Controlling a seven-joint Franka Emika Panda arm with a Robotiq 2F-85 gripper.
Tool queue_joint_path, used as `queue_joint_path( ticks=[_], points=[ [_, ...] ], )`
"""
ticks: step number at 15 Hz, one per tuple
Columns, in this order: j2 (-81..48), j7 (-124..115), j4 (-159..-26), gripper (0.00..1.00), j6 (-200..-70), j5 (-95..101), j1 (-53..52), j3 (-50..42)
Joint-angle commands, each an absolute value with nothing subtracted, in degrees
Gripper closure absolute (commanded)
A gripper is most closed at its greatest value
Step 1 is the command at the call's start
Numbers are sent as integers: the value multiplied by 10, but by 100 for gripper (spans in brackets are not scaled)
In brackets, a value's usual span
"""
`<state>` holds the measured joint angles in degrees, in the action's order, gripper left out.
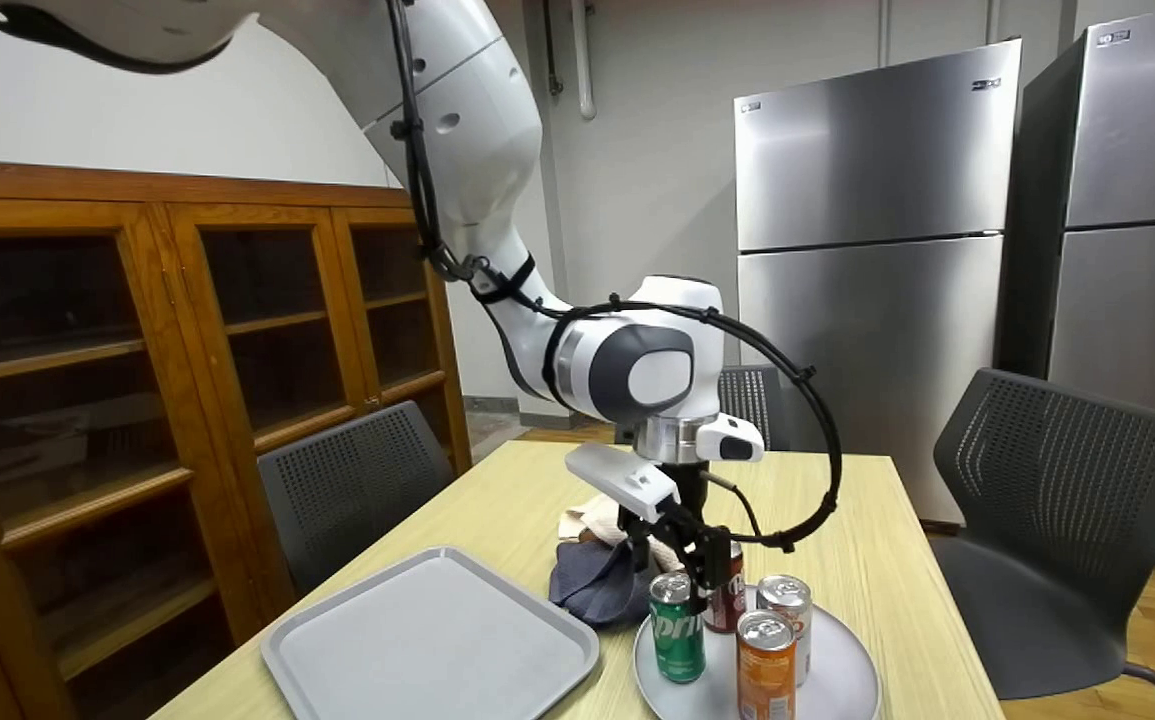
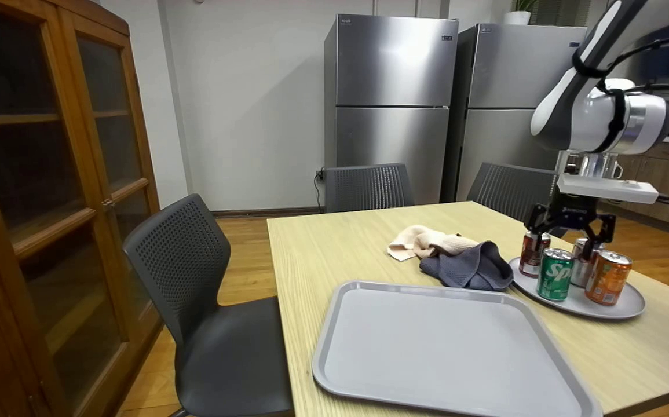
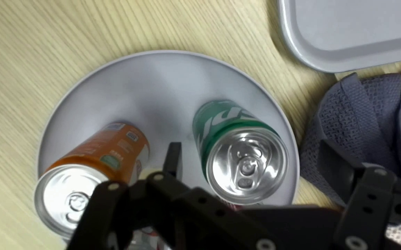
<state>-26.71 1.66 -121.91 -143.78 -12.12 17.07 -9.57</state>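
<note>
My gripper [image 2: 563, 242] is open and points down over a round grey plate [image 2: 615, 313]. Its fingers stand apart at can-top height, with nothing seen clamped. In the wrist view the gripper [image 3: 255, 161] has a green Sprite can [image 3: 221, 114] showing between its fingertips, apart from both. An orange can [image 3: 106, 146] stands to the left there. A dark red can [image 2: 532, 258] is by one finger, and a silver-white can [image 2: 582, 267] is by the other. Both are mostly hidden behind the gripper in the wrist view. All these cans stand upright on the plate.
A large grey tray [image 2: 444, 341] lies beside the plate on the light wood table [image 2: 334, 243]. A crumpled dark blue cloth [image 2: 467, 267] and a beige cloth [image 2: 424, 240] lie next to both. Chairs [image 2: 195, 255] stand round the table. A wooden cabinet [image 1: 187, 330] and fridges [image 1: 867, 250] stand behind.
</note>
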Motion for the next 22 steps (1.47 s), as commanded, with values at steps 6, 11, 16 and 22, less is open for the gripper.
queue_joint_path(
  ticks=[6, 11, 16, 22],
  points=[
    [-104, 44, -1335, 0, -1414, -32, 153, -117],
    [-23, 58, -1424, 0, -1439, 27, 137, -115],
    [37, 50, -1509, 0, -1455, 68, 113, -106],
    [38, 48, -1527, 0, -1447, 72, 102, -104]
  ],
)
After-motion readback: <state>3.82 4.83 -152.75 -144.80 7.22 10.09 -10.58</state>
